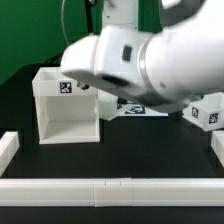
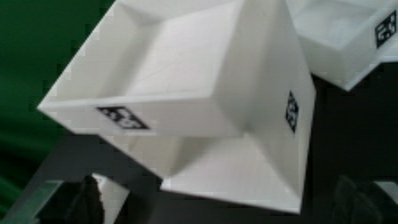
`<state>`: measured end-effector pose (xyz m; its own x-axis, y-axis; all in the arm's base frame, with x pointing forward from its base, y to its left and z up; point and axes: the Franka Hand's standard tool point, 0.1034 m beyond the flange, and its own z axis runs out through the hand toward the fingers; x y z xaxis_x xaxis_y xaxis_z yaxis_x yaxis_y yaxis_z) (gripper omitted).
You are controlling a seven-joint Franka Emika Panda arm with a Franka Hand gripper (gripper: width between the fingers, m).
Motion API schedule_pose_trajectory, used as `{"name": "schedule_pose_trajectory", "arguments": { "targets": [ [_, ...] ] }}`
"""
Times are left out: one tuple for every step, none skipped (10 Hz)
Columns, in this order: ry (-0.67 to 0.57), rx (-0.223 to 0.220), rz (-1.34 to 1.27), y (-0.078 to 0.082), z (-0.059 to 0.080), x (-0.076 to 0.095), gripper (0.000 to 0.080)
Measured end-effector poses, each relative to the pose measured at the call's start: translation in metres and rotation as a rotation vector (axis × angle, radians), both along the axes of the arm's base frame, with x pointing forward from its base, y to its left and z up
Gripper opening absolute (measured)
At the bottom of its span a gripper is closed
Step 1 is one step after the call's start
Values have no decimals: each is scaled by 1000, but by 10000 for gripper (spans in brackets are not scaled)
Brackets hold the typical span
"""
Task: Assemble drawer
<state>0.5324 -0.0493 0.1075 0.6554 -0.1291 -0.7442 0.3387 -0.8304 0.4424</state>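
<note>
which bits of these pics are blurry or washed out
Exterior view: the arm near the lens is smeared and soft, hiding the middle, while the drawer housing behind looks fairly sharp; wrist view: the white drawer part fills the frame, slightly soft, its bright faces nearly washed out, its tag smudged.

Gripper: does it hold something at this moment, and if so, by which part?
Nothing seems held: the gripper stands wide open over a white drawer tray, its fingers not closed on it.

White drawer part (image 2: pixel 196 75) sat tilted, open side showing, with square tags on two faces. Blurred gripper fingers (image 2: pixel 68 197) stood wide apart.
</note>
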Motion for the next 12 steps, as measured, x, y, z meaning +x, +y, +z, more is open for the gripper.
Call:
{"name": "schedule_pose_trajectory", "arguments": {
  "targets": [
    [-51, 44, 23, -4, 15, 6, 649],
    [-136, 97, 54, -9, 26, 8, 649],
    [-211, 144, 68, -15, 39, 0, 649],
    [-284, 187, 95, -18, 49, -8, 649],
    [-311, 206, 124, -20, 53, -19, 649],
    [-373, 240, 151, -16, 50, -14, 649],
    [-440, 275, 176, -13, 50, -10, 649],
    [-474, 295, 186, -12, 50, -11, 649],
    [-541, 327, 210, -8, 49, -5, 649],
    [-590, 352, 226, -6, 48, -4, 649],
    [-679, 399, 256, -6, 48, -1, 649],
    [-747, 490, 242, -17, 51, -11, 649]
  ]
}}
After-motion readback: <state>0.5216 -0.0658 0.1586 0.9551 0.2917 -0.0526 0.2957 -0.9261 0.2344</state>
